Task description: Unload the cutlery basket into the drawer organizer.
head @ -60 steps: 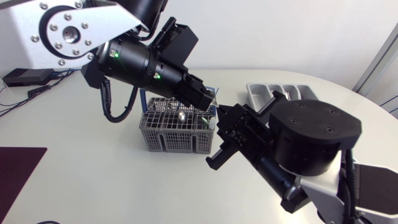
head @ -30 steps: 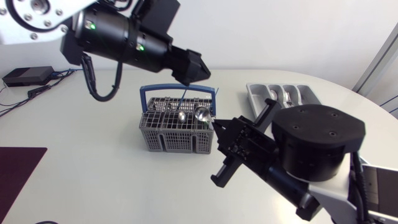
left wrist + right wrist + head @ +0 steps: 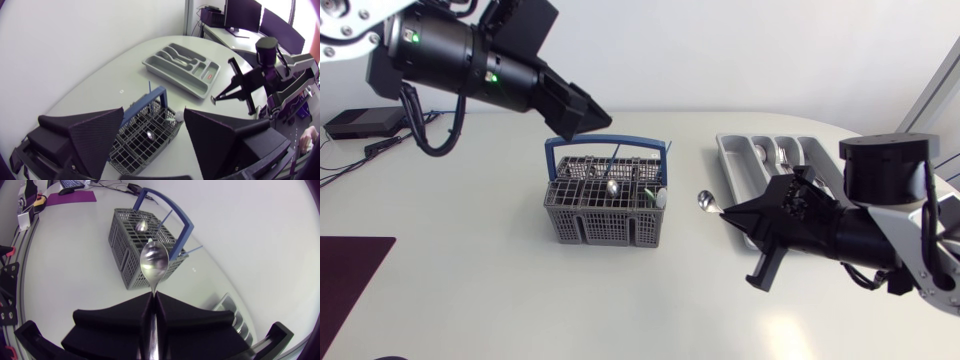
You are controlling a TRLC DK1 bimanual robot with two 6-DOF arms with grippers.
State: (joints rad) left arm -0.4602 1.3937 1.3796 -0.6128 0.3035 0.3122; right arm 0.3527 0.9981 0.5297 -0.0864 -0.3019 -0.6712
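Observation:
A grey cutlery basket (image 3: 607,212) with a blue handle stands mid-table; a spoon (image 3: 613,186) and a thin dark utensil stick up in it. The grey drawer organizer (image 3: 748,165) lies to its right, with cutlery in its compartments. My right gripper (image 3: 727,212) hangs between basket and organizer, shut on the handle of a metal spoon (image 3: 704,200); the spoon's bowl (image 3: 154,262) points towards the basket (image 3: 145,245). High above and left of the basket (image 3: 145,140), my left gripper (image 3: 578,112) is open and holds nothing. The left wrist view also shows the organizer (image 3: 165,67).
A dark purple mat (image 3: 350,270) lies at the table's front left. A black box (image 3: 360,122) with cables sits at the far left edge. Bare tabletop stretches in front of the basket and between it and the organizer.
My left gripper has opened and risen up and to the left, away from the basket. My right arm has pulled back to the right with the spoon, from the basket's edge towards the organizer.

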